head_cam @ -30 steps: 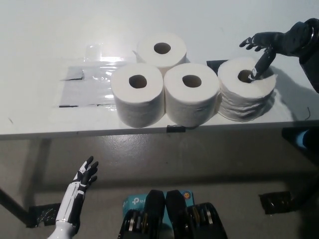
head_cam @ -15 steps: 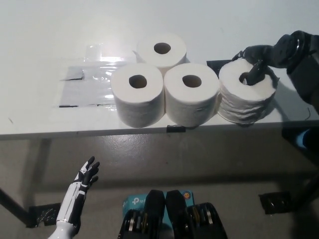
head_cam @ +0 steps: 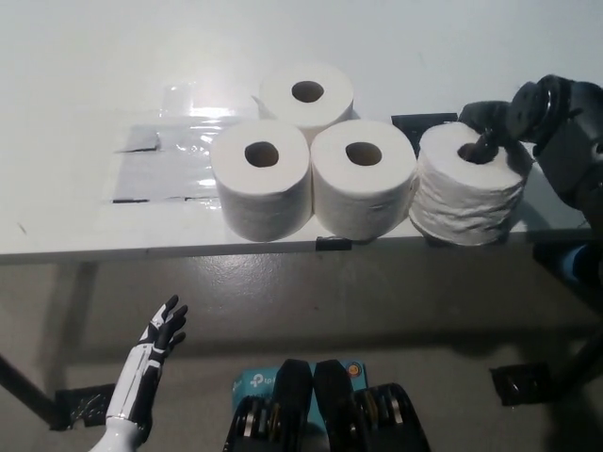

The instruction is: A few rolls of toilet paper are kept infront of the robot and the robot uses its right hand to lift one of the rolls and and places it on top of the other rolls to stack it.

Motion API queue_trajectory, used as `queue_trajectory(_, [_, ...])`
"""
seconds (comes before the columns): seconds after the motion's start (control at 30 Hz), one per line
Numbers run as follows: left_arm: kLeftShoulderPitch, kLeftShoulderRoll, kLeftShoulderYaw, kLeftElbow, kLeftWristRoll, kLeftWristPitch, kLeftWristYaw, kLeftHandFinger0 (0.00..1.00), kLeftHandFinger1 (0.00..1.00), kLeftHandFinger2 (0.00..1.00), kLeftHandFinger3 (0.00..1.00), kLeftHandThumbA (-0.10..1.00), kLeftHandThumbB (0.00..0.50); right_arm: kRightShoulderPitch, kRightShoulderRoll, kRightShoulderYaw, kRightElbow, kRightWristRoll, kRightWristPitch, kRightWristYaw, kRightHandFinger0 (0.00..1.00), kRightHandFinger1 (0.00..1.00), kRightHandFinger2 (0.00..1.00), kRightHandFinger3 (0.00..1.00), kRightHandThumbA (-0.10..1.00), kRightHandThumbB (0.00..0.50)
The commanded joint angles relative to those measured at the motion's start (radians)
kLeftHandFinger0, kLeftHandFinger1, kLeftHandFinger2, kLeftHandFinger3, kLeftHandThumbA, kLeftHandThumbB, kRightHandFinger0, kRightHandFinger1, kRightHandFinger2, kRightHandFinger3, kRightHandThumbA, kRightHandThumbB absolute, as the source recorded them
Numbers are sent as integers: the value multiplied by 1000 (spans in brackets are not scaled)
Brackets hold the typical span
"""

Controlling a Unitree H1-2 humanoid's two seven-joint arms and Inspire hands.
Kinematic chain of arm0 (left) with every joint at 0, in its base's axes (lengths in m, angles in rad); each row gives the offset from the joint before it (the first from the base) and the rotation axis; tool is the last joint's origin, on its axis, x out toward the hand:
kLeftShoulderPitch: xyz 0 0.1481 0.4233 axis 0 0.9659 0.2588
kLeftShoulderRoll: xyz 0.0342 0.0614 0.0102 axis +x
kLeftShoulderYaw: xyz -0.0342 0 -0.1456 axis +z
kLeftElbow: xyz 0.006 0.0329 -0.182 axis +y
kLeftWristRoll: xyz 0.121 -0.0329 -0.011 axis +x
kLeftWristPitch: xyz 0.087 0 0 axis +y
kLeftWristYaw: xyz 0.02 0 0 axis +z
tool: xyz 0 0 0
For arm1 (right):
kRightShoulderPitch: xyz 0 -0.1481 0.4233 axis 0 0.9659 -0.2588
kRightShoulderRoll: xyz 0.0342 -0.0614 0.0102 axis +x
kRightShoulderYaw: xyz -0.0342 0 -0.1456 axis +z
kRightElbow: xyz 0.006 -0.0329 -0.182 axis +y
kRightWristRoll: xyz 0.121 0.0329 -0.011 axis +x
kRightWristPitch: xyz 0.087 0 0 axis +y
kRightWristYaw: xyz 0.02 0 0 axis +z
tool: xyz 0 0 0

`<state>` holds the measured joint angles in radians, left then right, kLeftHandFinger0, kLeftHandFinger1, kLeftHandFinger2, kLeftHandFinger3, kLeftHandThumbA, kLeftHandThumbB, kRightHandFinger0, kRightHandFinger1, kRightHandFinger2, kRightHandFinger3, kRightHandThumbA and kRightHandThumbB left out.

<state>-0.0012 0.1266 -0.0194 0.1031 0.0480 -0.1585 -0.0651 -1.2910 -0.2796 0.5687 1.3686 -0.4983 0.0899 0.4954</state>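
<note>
Right hand (head_cam: 499, 127) sits on the top of the rightmost toilet paper roll (head_cam: 468, 188); one finger is poked down into the core hole, the rest curl over the far top rim, so the hand is pinching the roll's wall between core and outside (how firm the hold is I cannot tell). Roll stands upright on the white surface (head_cam: 75, 85), core axis vertical, directly under the hand and touching it; its near side lies at the front edge of the surface; wrapping looks ribbed and loose.

Key relation for the coming move: the three other rolls lie to the hand's left, all upright; middle front roll (head_cam: 364, 184) is just beside the held one, left front roll (head_cam: 261, 184) beyond it, back roll (head_cam: 306, 97) behind the gap between those two. Judgement: stack target is the top of this cluster, so the roll must go up first, then leftward, keeping its axis vertical; a single-finger hold could let it swing or slip.

Left hand (head_cam: 160, 334) rests low, below the surface's front edge, fingers spread, holding nothing; it is well apart from every roll, so the right hand is the nearer one.
</note>
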Motion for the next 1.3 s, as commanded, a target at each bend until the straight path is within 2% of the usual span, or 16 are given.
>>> queue_trajectory(0.0, [-1,7,4,-33,-9,-24,-6,1000,1000,1000,1000,1000,130,12,-42,-33,-11,12,-28,-77,83,153,147,350,945,12])
queue_trajectory(0.03, [0,9,6,-33,-9,-27,-6,1000,1000,1000,1000,1000,131,19,-45,-54,-9,30,-21,-80,3,151,199,343,950,10])
queue_trajectory(0.1, [1,8,9,-31,-10,-29,-4,1000,1000,1000,1000,1000,133,44,-68,-116,-20,73,-26,-87,78,442,582,314,921,8])
queue_trajectory(0.2, [4,8,13,-33,-12,-30,-3,1000,1000,1000,1000,1000,138,56,-75,-176,-13,101,-16,-84,69,461,747,337,905,27])
queue_trajectory(0.23, [6,7,17,-35,-12,-31,0,1000,1000,1000,1000,1000,138,66,-84,-238,-4,154,13,-73,3,216,555,168,913,32])
queue_trajectory(0.27, [5,5,21,-33,-17,-34,1,1000,1000,1000,1000,1000,130,74,-92,-294,-2,198,24,-59,0,25,415,148,885,17])
queue_trajectory(0.3, [4,5,23,-32,-18,-36,1,1000,1000,1000,1000,1000,128,76,-92,-315,-1,202,23,-61,0,1,366,112,903,25])
queue_trajectory(0.37, [5,4,28,-35,-23,-38,-1,1000,1000,1000,1000,995,120,91,-102,-411,3,275,32,-33,0,0,222,20,869,1])
queue_trajectory(0.4, [6,3,30,-34,-20,-40,2,1000,1000,1000,1000,995,119,105,-112,-476,5,321,42,-14,0,0,269,107,893,0])
queue_trajectory(0.47, [6,3,31,-31,-18,-43,3,1000,1000,1000,1000,1000,132,136,-126,-601,11,417,74,26,0,0,365,475,811,15])
queue_trajectory(0.53, [8,4,34,-27,-23,-51,1,1000,1000,1000,1000,1000,120,152,-130,-665,16,450,98,43,0,0,360,522,823,47])
queue_trajectory(0.67, [11,3,37,-31,-15,-47,8,1000,1000,1000,1000,1000,126,195,-128,-807,27,538,117,60,0,0,41,263,866,64])
queue_trajectory(0.77, [14,4,42,-28,-12,-49,13,1000,1000,1000,1000,1000,135,215,-119,-899,37,596,145,96,0,0,0,12,883,74])
queue_trajectory(0.83, [14,2,46,-23,-18,-60,14,1000,1000,1000,1000,1000,128,221,-109,-966,45,640,188,113,0,0,0,0,860,86])
queue_trajectory(0.93, [15,1,49,-24,-23,-57,13,1000,1000,1000,1000,1000,132,226,-97,-1002,40,655,170,160,0,0,0,0,997,69])
queue_trajectory(1.27, [15,-5,59,-29,-28,-45,7,1000,1000,1000,1000,1000,140,182,-79,-1102,34,763,207,257,0,0,0,0,1000,80])
